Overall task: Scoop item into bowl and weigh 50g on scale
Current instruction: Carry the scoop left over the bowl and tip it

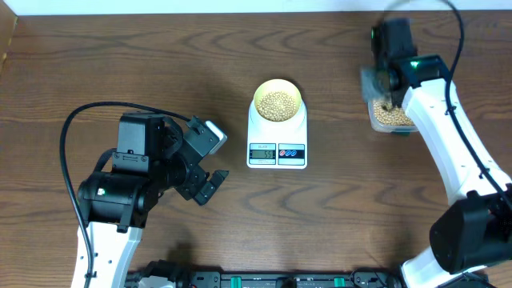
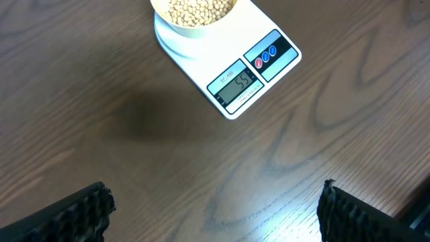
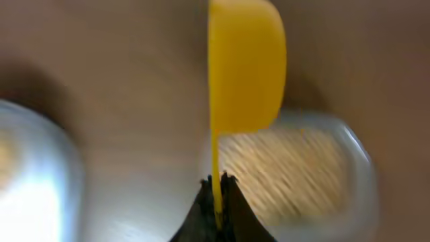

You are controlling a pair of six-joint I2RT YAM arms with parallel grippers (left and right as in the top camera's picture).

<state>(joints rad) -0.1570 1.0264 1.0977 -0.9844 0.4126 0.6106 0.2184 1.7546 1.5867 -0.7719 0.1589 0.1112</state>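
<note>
**Right gripper [image 3: 216, 185] clamped on the spoon [image 3: 246, 67], over the tub [image 3: 359, 161]**

We note the right gripper clenched on the spoon's thin handle, pinching it edge-on. It holds the spoon above the tub near the table's [image 1: 160, 64] far right corner. The left gripper [image 2: 215, 202] is released, jaws wide with nothing between them. It hangs over bare wood towards the near left, well apart from the scale [image 2: 215, 57].

The beans [image 1: 278, 104] are heaped in the bowl [image 1: 298, 98], which sits on the round platform [image 2: 164, 42] at the scale's far end, mid-table. More beans fill the tub.

The display [image 2: 235, 84] looks to us like a pair of fives, but the digits are small and slanted, so we would not swear to it.

Step, as we judge it: trimming the weight to target.
- Move only a few beans per pass.
- Keep the spoon level in transit.
- Never rest the spoon on the bowl rim or platform, since any touch spoils the reading.
- Let the digits settle before the next pass.

The wrist view is smeared, so we cannot tell whether the spoon is loaded.

Materials:
- Beans: round, smooth, dry and tan. They will roll and bounce if tipped from height.
- Bowl: pale cream, round and shallow, about as wide as its platform.
- Scale: glossy white plastic with rounded corners, and red and blue buttons [image 2: 266, 55] beside the grey display.
- Spoon: bright yellow plastic with a deep oval cup.
- Tub: clear, with rounded walls.
- Table: dark wood grain.
</note>
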